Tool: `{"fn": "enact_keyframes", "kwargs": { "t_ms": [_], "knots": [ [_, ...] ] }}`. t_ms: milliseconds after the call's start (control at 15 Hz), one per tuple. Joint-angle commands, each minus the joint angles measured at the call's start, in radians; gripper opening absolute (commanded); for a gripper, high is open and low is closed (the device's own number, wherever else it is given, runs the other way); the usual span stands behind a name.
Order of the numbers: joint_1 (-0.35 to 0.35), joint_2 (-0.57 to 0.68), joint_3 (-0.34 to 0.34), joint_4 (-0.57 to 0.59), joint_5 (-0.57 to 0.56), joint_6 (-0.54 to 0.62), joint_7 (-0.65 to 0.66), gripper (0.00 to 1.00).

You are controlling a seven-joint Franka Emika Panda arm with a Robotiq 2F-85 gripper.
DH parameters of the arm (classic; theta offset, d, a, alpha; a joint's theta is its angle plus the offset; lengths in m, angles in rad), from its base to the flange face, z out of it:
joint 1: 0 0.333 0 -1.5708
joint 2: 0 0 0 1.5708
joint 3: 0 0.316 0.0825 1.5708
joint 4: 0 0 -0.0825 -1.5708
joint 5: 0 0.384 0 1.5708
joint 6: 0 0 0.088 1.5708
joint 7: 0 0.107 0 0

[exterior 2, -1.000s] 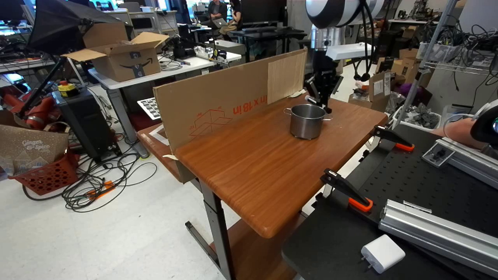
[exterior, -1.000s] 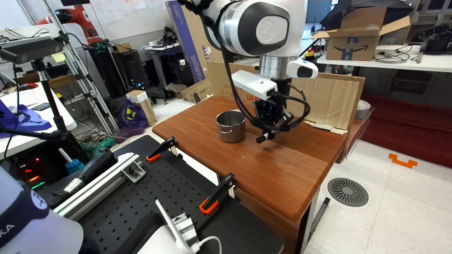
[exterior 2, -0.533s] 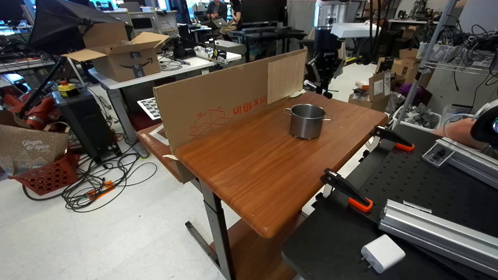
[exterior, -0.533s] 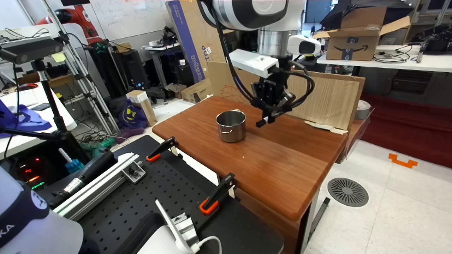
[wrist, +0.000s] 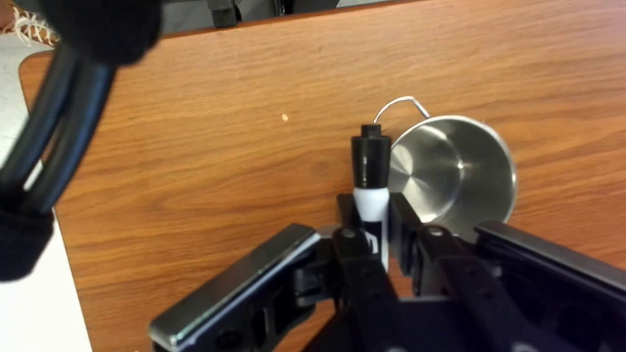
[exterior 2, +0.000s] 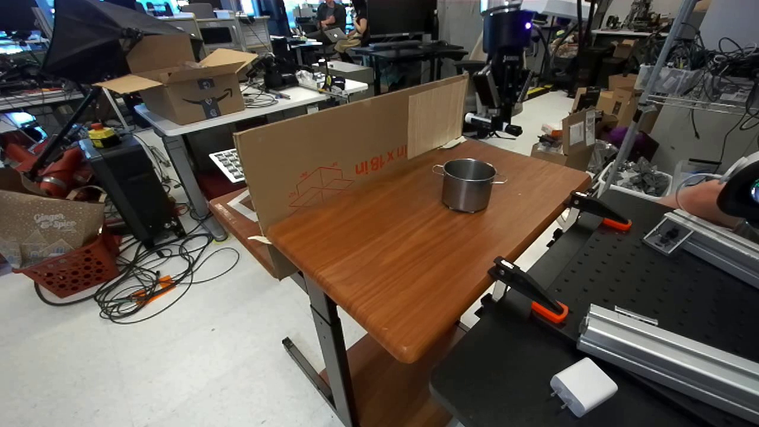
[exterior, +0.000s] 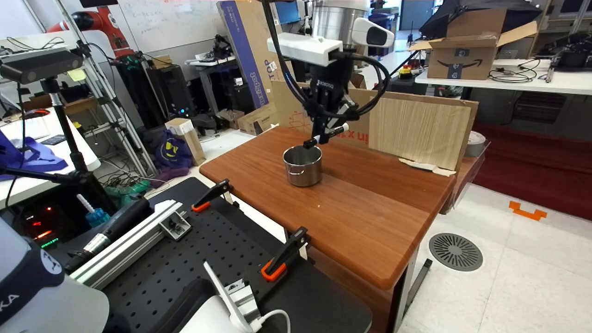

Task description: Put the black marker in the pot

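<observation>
One black marker (wrist: 371,195) lies clamped crosswise in my gripper (wrist: 373,208), its black end jutting from one side, its white end from the other. Below my grip, the pot (exterior 2: 465,196) stands upright on the brown table (exterior 2: 367,255).

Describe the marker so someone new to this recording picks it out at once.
Start at the brown wood-grain table, then look above it to the robot's dark hand, near the steel pot. The black-capped marker is the slim stick clamped there, poking out both sides. The white band beside its cap and its white far end set it apart from the dark hand.
</observation>
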Motion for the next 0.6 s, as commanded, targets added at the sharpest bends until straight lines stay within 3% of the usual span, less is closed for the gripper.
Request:
{"fn": "enact_keyframes", "kwargs": {
  "t_ms": [0,533],
  "knots": [
    [0.013,-0.027,0.007,0.01,0.009,-0.125,-0.037,0.05],
    [0.062,0.058,0.025,0.091,-0.016,-0.295,-0.02,0.05]
  ]
}}
